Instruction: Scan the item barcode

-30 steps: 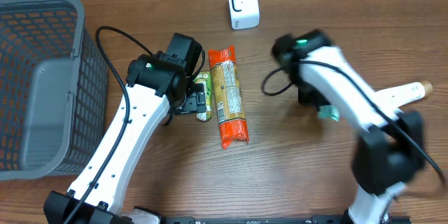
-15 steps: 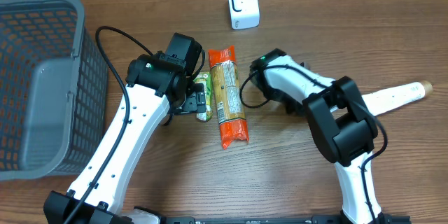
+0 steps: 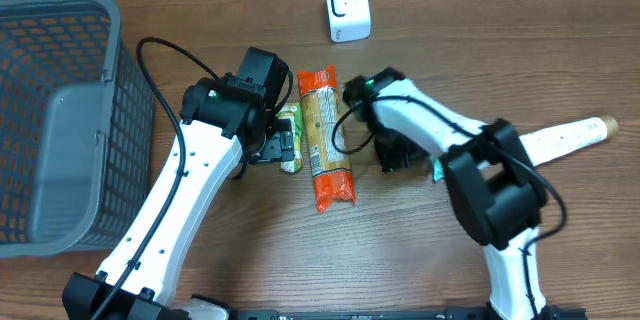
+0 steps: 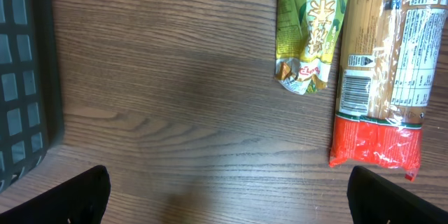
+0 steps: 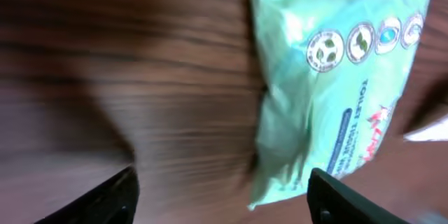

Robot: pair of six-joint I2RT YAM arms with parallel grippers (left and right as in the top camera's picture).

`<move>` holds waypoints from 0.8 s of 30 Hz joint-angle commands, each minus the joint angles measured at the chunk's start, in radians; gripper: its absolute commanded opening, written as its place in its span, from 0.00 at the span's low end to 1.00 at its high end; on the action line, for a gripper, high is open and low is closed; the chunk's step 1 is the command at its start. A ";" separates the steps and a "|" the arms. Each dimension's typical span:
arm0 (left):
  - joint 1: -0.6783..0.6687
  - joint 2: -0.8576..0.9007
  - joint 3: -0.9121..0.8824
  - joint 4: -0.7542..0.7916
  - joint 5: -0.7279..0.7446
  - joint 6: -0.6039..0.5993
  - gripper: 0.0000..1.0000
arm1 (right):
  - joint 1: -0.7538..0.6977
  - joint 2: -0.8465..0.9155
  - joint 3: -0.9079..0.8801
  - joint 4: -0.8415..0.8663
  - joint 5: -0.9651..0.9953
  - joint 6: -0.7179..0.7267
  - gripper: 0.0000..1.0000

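Right gripper (image 5: 224, 194) hangs with its fingers apart over the mint-green soft plastic pack of tissues (image 5: 336, 77). The pack lies flat and loose on the brown wooden desk (image 3: 400, 260), a little right of the desk's middle, and nothing is clamped. Left gripper (image 4: 231, 196) is spread wide too and empty, near the green tea sachet (image 4: 308, 31) and the long orange-ended pasta packet (image 4: 378, 77) at mid-desk. The white box-shaped scanner (image 3: 347, 7) stands at the far edge. The pack looks light, squashy and slick-skinned, likely to crumple rather than break. A pinch across its narrow width near mid-length seems safest, leaving the barcode uncovered, though none shows on this side.
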 commanded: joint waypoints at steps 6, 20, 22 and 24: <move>0.000 0.004 -0.002 0.001 -0.013 -0.021 0.99 | -0.228 -0.251 0.033 -0.001 -0.369 -0.346 0.80; 0.000 0.004 -0.002 0.001 -0.014 -0.021 1.00 | -0.387 -0.245 -0.198 0.137 -0.443 -0.394 0.76; 0.000 0.004 -0.002 0.001 -0.014 -0.021 0.99 | -0.386 -0.245 -0.200 0.150 -0.444 -0.394 0.74; 0.000 0.004 -0.002 0.001 -0.014 -0.021 1.00 | -0.378 -0.245 -0.200 0.169 -0.445 -0.394 0.70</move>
